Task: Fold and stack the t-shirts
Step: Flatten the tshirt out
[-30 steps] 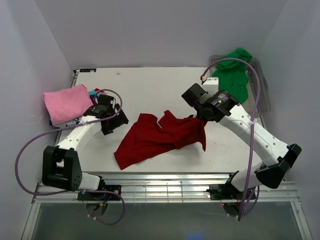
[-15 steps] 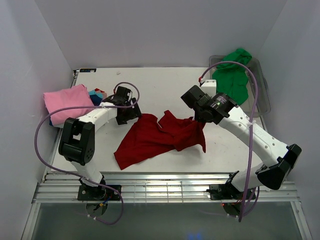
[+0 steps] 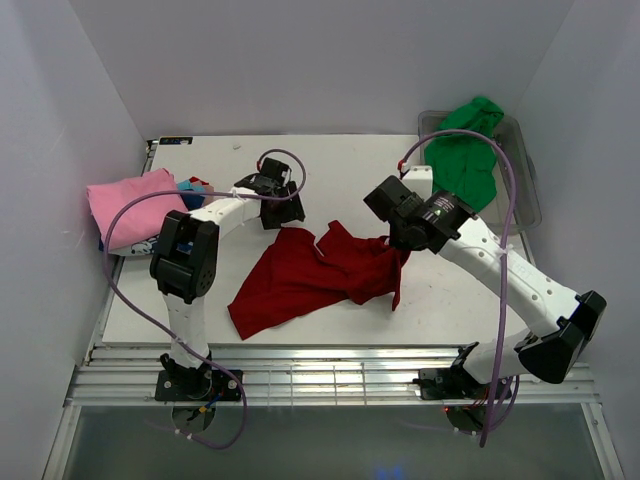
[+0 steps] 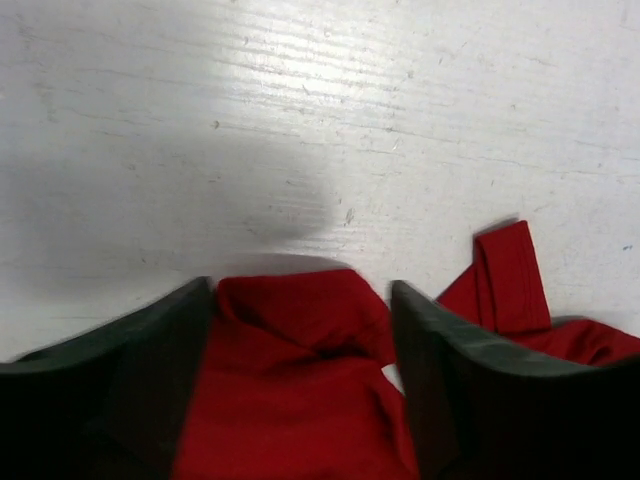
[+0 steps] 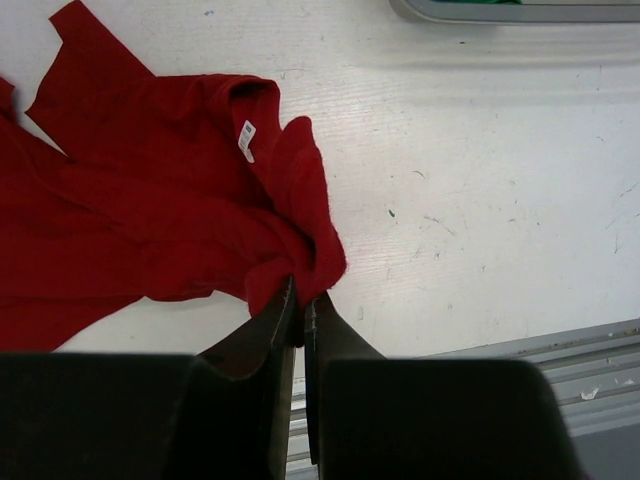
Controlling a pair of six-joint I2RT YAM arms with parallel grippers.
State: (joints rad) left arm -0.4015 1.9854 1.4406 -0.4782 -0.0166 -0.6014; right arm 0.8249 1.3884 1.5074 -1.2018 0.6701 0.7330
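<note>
White table [image 3: 340,165] carries the red shirt [image 3: 300,275] at centre. My right gripper [image 5: 300,300] pinches its 3 o'clock edge. My left gripper [image 4: 300,295], fingers spread, straddles the 11 o'clock corner. Risk: the thin pinch slips, or the left closes on doubled layers.

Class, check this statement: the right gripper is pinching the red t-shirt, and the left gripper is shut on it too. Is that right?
Not quite. The right gripper is pinching the red t-shirt, but the left gripper is open, its jaws apart on either side of the shirt's edge. The left wrist view shows it.
</note>
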